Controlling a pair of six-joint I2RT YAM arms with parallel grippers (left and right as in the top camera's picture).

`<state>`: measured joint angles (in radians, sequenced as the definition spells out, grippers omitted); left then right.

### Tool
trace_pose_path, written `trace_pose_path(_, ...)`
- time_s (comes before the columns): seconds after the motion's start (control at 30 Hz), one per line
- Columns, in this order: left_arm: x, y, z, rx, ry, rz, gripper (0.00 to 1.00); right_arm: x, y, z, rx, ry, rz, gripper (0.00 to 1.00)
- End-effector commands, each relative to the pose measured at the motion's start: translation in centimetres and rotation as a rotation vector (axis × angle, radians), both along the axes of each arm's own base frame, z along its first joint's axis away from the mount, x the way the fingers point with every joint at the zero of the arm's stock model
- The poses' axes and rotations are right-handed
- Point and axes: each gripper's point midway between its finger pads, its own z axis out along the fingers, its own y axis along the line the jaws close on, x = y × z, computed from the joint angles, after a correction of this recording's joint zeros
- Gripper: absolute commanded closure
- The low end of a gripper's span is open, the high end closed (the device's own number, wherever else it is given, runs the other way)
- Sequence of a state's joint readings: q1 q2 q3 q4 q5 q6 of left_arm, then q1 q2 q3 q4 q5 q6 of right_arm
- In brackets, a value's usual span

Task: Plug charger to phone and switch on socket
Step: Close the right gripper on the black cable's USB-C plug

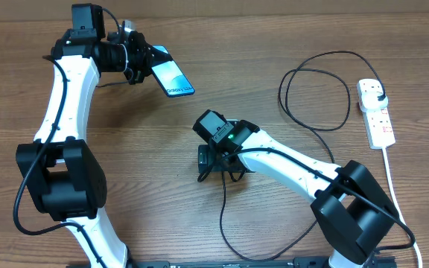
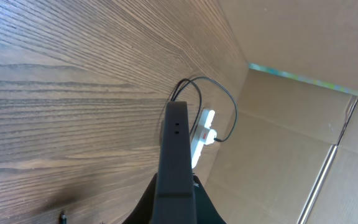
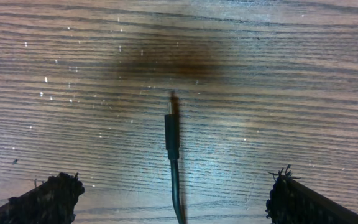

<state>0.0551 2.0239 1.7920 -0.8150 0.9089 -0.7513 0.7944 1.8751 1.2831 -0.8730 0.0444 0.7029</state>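
The right fingers are spread wide and hold nothing. They are set low over the desk, and the connector tip of the charger lies flat on the wood between them, pointing away from the wrist. The left fingers are clamped on the phone, which is held tilted above the desk at the far left, well apart from the tip. The socket lies at the far right, with the white plug apparently seated in it.

Several failures can be foreseen. Because the tip is thin and lies flat, it could be missed altogether, or the cable behind it could be pinched instead, so that the tip would droop or twist. A tip gripped askew would probably not be lined up with the phone's port and could be jammed against the frame. The phone might be pushed back or rotated in the left fingers under insertion force. If the slack is used up while the tip is carried left, the socket could be dragged or the plug loosened. The switch state cannot be told.
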Motion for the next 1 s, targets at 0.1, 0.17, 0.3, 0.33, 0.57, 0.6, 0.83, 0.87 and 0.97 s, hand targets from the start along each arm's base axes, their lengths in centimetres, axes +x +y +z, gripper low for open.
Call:
trace_pose_path(0.1, 0.1, 0.3, 1.8, -0.013, -0.056, -0.012, 0.96, 0.6, 0.5, -0.6, -0.009, -0.008, -0.001, 0.00)
trace_pose_path(0.17, 0.1, 0.3, 1.8, -0.013, -0.058, -0.013, 0.96, 0.6, 0.6, -0.9, -0.012, 0.002, 0.005, 0.00)
trace_pose_path(0.3, 0.1, 0.3, 1.8, -0.012, -0.059, -0.013, 0.96, 0.6, 0.9, -0.8, -0.001, 0.002, 0.007, 0.00)
trace_pose_path(0.33, 0.1, 0.3, 1.8, -0.012, -0.059, -0.013, 0.96, 0.6, 0.9, -0.8, 0.000, 0.001, 0.007, 0.00)
trace_pose_path(0.57, 0.1, 0.3, 1.8, -0.012, -0.059, -0.013, 0.96, 0.6, 1.3, -1.4, 0.002, 0.004, 0.011, 0.10)
trace_pose_path(0.6, 0.2, 0.3, 1.8, -0.012, -0.060, -0.013, 0.96, 0.5, 1.4, -1.6, -0.001, 0.007, 0.014, 0.10)
trace_pose_path(0.83, 0.3, 0.3, 1.8, -0.012, -0.066, -0.013, 0.96, 0.2, 1.3, -2.3, -0.017, 0.023, 0.016, 0.14)
trace_pose_path(0.87, 0.3, 0.3, 1.9, -0.012, -0.066, -0.013, 0.96, 0.2, 1.3, -2.3, -0.017, 0.023, 0.014, 0.16)
trace_pose_path(0.97, 0.4, 0.3, 1.9, -0.012, -0.073, -0.013, 0.96, 0.1, 1.3, -2.5, -0.021, 0.026, 0.015, 0.20)
